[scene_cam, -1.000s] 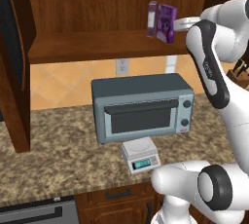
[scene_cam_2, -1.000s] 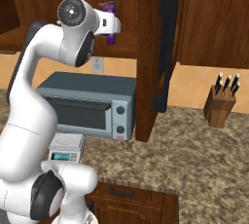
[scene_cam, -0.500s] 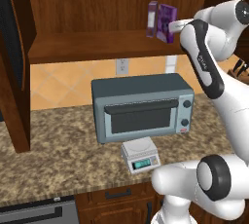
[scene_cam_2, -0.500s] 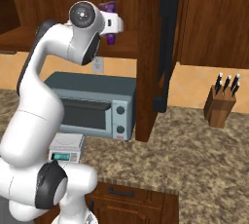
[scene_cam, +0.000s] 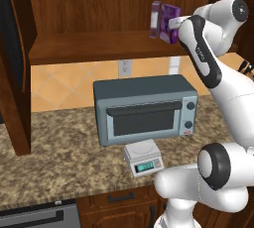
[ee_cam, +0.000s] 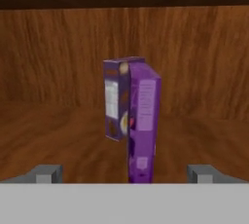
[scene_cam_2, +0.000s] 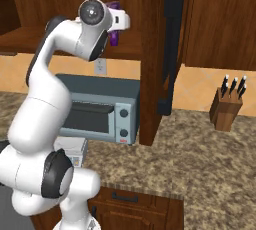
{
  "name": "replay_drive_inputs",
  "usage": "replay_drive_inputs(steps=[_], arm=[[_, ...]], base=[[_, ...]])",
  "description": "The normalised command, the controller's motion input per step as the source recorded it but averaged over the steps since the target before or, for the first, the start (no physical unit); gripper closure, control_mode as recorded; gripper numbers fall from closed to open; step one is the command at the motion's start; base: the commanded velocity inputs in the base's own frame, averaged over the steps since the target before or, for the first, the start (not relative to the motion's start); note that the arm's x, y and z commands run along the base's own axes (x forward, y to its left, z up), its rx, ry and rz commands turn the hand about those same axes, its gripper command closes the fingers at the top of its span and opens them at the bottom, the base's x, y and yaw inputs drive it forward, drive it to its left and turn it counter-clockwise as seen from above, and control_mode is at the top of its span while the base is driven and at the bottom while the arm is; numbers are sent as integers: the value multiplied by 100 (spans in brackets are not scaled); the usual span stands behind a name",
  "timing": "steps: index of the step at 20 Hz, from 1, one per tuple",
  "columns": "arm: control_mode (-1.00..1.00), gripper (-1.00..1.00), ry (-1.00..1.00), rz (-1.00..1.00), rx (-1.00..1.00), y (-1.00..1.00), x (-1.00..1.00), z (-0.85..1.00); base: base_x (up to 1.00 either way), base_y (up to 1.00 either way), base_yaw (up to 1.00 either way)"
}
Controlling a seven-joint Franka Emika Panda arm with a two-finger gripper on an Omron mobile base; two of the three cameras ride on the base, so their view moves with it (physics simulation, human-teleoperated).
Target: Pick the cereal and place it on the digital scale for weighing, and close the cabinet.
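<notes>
The tool [ee_cam: 124,172] stands wide and empty before the cereal [ee_cam: 142,121], which stands upright on the cabinet [scene_cam: 99,43] shelf. A second box [ee_cam: 115,99] stands close behind the cereal; a misaligned approach may topple both.

1. The arm [scene_cam: 208,68] is built of glossy white, rounded shells.
2. Dark grey discs are set into the joints, one at the upper joint [scene_cam_2: 92,11] and one low on the body [scene_cam: 214,166].
3. A dark band with small pale lettering is seen along one link [scene_cam: 202,56].
4. The claw [ee_cam: 124,173] is tipped by two small grey blocks, one being the left fingertip [ee_cam: 44,173].
</notes>
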Motion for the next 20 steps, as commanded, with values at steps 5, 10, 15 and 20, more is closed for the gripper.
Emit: replay_drive_inputs(steps=[5, 10, 15, 20], arm=[[-100, -100, 0, 0, 0, 0, 42, 19], [-100, -100, 0, 0, 0, 0, 37, 12], [-100, -100, 0, 0, 0, 0, 46, -1], [-100, -100, 33, 2, -1, 0, 9, -4]], base=[[0, 0, 0], [0, 0, 0], [0, 0, 0], [0, 0, 0]])
